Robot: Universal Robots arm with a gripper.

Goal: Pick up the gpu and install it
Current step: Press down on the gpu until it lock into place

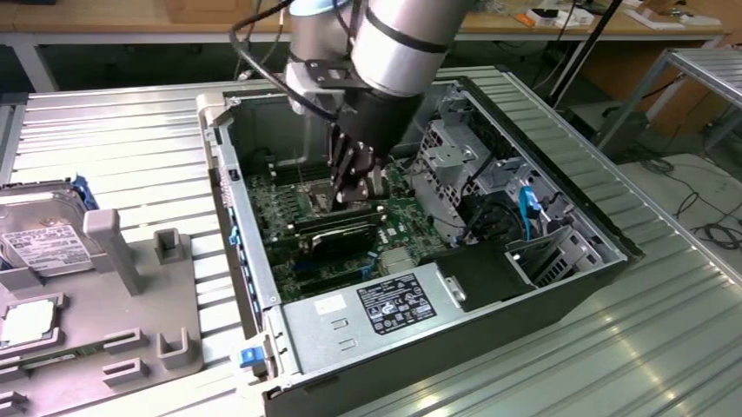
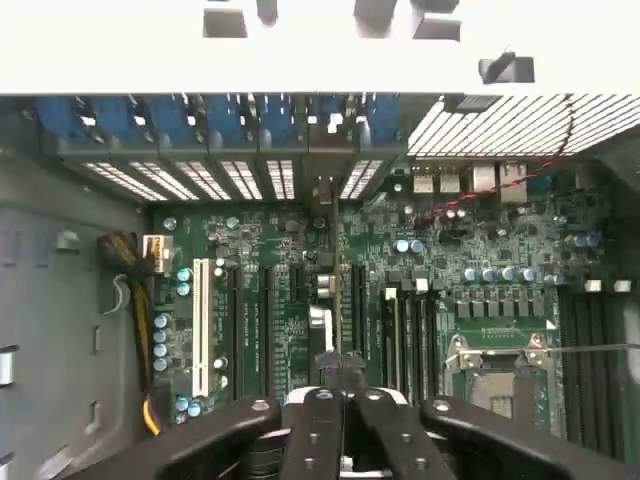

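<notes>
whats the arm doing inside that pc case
The arm's gripper is reaching down into the open computer case, holding nothing, with the gpu edge-on in a motherboard slot below. In the wrist view the card stands in line with the expansion slots, its bracket end toward the rear slot openings. A hard drive lies outside on the gray fixture.

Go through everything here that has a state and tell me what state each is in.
Black computer case: lying on its side, panel off.
Green GPU card: edge-on in the case, in a motherboard slot.
Black gripper: shut on nothing.
Silver hard drive: in the grey fixture.
</notes>
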